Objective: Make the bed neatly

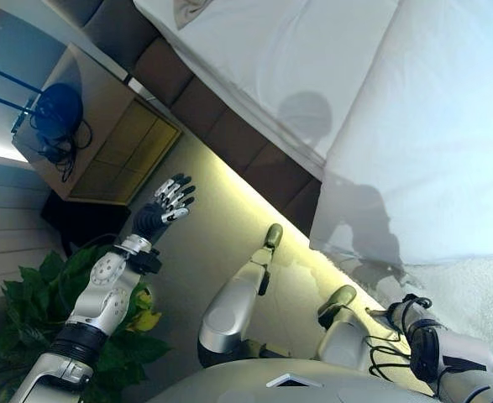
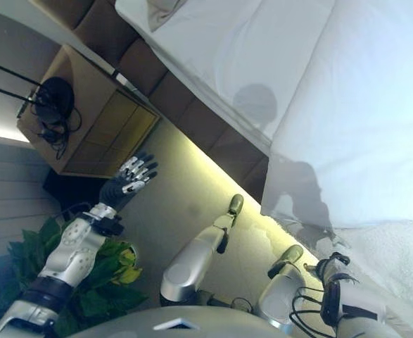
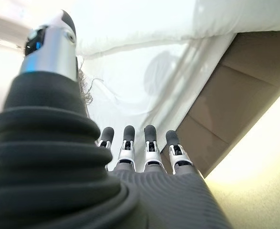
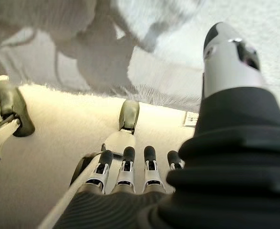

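The bed has a flat white sheet [image 1: 288, 50] and a white duvet [image 1: 448, 126] hanging over its brown padded side [image 1: 229, 126]. A fluffy white blanket [image 1: 473, 294] lies at the near end; its fringed edge hangs to the floor in the right wrist view [image 4: 154, 90]. My left hand [image 1: 172, 200] is raised in the air beside the bed, open and empty, apart from the bedding; its straight fingers show in the left wrist view [image 3: 144, 148]. My right hand [image 4: 125, 167] is low by the blanket's edge, open, holding nothing.
A wooden nightstand [image 1: 112, 143] stands by the head of the bed, with a dark object and cables [image 1: 57, 113] on it. A green plant [image 1: 36, 294] stands beside it. A beige carpet strip [image 1: 221, 227] runs along the bed.
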You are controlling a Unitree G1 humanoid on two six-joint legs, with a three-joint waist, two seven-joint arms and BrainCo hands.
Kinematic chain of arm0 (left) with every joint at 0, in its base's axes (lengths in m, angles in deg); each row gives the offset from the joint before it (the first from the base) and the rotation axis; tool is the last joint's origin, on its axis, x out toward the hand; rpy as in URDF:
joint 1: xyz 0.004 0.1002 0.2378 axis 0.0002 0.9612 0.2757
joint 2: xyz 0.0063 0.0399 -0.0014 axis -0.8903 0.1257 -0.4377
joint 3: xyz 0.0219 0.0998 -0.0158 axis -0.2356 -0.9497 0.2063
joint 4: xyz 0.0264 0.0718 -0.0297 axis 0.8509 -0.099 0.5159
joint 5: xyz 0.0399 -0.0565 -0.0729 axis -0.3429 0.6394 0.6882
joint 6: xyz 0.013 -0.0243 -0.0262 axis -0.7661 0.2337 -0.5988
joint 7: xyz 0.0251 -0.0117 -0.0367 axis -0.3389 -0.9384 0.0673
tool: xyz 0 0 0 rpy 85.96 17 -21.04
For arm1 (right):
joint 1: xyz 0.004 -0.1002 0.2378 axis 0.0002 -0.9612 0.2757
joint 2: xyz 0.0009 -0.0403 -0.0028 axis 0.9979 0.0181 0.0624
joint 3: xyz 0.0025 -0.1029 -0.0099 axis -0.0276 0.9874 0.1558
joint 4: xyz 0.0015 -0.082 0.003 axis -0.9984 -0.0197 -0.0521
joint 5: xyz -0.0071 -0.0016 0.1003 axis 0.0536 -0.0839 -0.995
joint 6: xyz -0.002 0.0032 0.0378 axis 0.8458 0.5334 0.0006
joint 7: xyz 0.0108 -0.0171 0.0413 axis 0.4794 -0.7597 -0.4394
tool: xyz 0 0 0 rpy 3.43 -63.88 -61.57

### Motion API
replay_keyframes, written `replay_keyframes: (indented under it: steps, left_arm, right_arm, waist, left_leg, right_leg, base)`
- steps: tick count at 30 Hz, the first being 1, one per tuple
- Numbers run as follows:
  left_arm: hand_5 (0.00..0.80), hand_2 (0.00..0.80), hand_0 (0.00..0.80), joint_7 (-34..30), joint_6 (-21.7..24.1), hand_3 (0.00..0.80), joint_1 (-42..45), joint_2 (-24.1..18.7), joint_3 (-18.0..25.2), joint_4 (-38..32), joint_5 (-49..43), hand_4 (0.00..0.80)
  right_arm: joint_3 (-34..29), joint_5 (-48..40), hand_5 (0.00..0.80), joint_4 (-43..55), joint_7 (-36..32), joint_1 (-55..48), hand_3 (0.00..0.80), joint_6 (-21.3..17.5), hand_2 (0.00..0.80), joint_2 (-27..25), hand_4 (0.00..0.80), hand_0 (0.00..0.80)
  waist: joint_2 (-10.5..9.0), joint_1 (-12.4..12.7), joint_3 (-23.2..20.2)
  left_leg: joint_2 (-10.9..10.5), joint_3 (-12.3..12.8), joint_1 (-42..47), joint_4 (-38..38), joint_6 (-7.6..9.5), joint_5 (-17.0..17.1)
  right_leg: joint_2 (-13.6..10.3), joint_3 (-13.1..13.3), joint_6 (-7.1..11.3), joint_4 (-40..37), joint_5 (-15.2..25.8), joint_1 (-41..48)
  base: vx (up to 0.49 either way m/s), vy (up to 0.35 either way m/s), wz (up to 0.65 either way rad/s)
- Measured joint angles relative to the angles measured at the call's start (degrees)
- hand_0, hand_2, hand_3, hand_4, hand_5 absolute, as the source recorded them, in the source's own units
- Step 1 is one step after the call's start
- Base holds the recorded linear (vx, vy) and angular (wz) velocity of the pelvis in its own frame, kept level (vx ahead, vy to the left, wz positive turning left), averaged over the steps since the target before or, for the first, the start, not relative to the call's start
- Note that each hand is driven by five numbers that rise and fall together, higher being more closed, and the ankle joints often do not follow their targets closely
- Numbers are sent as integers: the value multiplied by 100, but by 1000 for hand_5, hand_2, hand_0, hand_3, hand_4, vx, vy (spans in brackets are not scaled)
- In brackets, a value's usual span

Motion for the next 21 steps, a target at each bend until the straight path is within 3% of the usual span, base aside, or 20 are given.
replay_keyframes:
  steps: [5,10,15,21]
  left_arm:
    - [0,0,0,-31,-80,0,92,-7,367,-42,2,0]
    - [0,0,0,-61,-245,0,409,-39,701,-28,2,0]
    - [0,0,0,-99,-386,0,515,-45,708,87,-11,0]
    - [0,0,0,-143,-520,0,608,-45,709,255,-228,0]
  right_arm:
    - [-269,-1,0,102,-676,-481,0,-210,0,11,0,0]
    - [-822,40,0,135,-955,-1026,0,-632,0,12,0,0]
    - [-1355,526,0,198,-978,-1313,0,-901,0,-34,0,0]
    - [-1586,1583,0,266,-1557,-1498,0,-977,0,-312,0,0]
  waist:
    - [-155,-40,81]
    - [-512,-52,-49]
    - [-821,-179,-315]
    - [-862,-189,-648]
  left_leg:
    - [9,37,445,-8,-14,-152]
    - [7,101,745,-70,-1,-257]
    - [2,118,889,-35,-24,-402]
    - [42,159,993,55,2,-518]
  right_leg:
    - [101,-35,27,-457,124,628]
    - [208,-38,66,-899,288,1099]
    - [240,-18,63,-1054,288,1348]
    - [241,33,16,-1028,262,1507]
  base:
    - [147,-29,-2]
    - [174,-6,-3]
    - [170,-10,1]
    - [52,-1,1]
